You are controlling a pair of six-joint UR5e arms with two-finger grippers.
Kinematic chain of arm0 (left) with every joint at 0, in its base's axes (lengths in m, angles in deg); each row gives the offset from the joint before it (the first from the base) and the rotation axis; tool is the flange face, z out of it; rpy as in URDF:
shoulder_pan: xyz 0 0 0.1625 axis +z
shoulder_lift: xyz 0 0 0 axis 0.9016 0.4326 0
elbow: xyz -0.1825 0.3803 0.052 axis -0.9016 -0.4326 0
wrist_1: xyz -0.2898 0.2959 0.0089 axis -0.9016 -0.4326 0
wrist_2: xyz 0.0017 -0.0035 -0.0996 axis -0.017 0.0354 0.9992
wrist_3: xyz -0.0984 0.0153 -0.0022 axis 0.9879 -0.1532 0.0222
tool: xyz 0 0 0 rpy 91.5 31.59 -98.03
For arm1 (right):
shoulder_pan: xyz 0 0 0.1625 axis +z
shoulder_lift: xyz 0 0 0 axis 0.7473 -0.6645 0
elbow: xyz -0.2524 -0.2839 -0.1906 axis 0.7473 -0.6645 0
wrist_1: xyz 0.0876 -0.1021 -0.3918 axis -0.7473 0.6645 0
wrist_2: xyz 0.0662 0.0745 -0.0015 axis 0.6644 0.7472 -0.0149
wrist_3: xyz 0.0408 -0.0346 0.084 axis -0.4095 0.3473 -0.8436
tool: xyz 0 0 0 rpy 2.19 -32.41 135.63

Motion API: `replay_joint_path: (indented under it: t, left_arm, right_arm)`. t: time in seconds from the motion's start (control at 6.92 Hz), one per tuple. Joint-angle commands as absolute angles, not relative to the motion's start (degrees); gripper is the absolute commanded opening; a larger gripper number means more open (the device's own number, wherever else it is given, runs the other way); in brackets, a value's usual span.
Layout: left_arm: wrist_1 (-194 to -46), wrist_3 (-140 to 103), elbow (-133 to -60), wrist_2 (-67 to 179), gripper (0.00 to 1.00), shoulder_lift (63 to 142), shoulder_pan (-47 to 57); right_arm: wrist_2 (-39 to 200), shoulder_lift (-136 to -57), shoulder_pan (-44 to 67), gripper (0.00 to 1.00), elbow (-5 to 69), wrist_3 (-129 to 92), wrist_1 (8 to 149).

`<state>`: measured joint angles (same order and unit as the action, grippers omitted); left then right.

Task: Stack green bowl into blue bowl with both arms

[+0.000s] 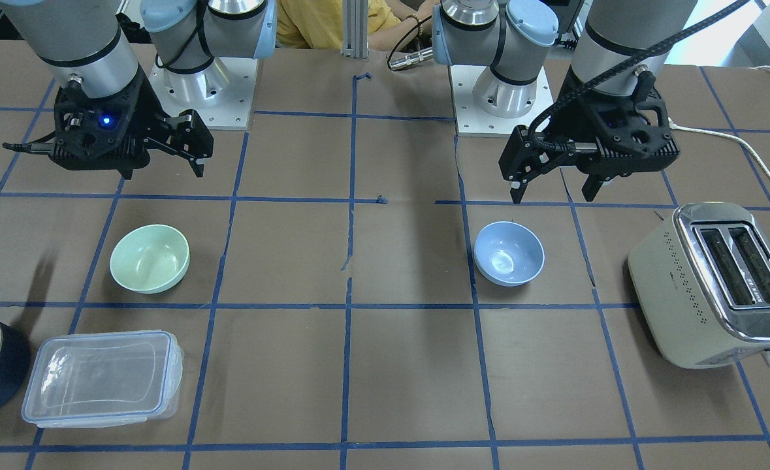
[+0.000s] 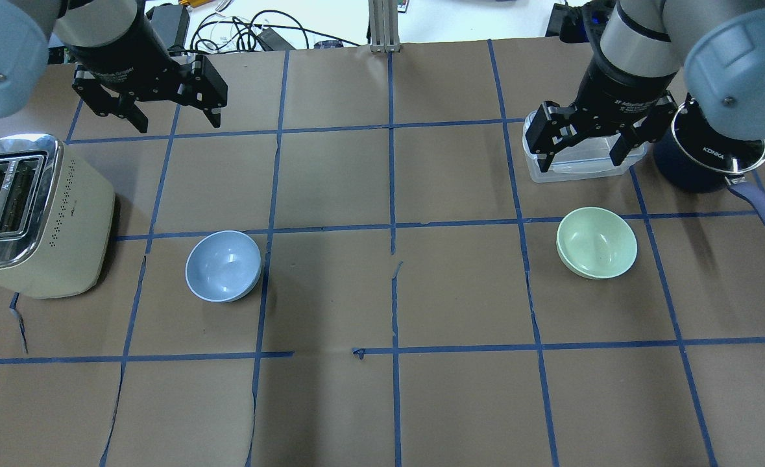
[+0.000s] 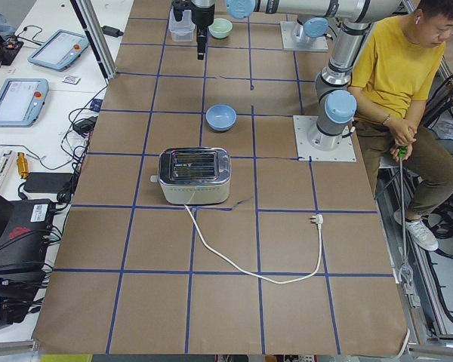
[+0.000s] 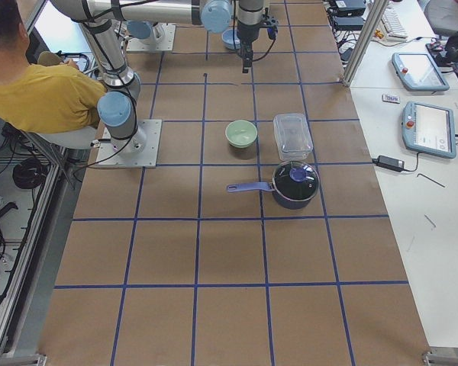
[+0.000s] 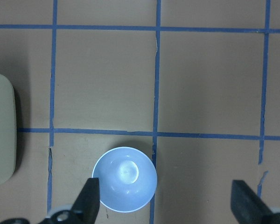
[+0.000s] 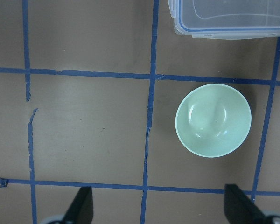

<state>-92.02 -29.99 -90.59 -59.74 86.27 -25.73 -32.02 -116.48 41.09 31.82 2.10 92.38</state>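
The pale green bowl (image 2: 596,242) sits upright on the table on my right side; it also shows in the front view (image 1: 149,258) and the right wrist view (image 6: 213,120). The light blue bowl (image 2: 223,266) sits upright on my left side, also seen in the front view (image 1: 509,253) and the left wrist view (image 5: 124,179). My left gripper (image 2: 178,122) is open and empty, raised above the table, beyond the blue bowl. My right gripper (image 2: 580,154) is open and empty, raised beyond the green bowl. The bowls stand far apart.
A cream toaster (image 2: 32,214) stands left of the blue bowl, its white cord (image 1: 760,166) trailing off. A clear lidded container (image 1: 104,375) and a dark navy pot (image 2: 706,155) with a long handle lie beyond the green bowl. A seated person (image 3: 408,75) is behind the robot.
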Motion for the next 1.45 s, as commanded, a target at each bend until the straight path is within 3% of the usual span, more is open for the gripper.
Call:
replay_joint_path:
  t: [0.0,1.3]
  left_arm:
    - [-91.88,-30.11,-90.54,-59.58,1.0,86.58,-25.81]
    - [-92.14,-30.73,-91.42,-59.58,1.0,85.96,-25.89]
  right_arm:
    - [-32.02,-116.47,41.12,1.0,32.02,2.11,92.58]
    - [-32.11,-116.47,41.03,1.0,32.11,2.11,92.84]
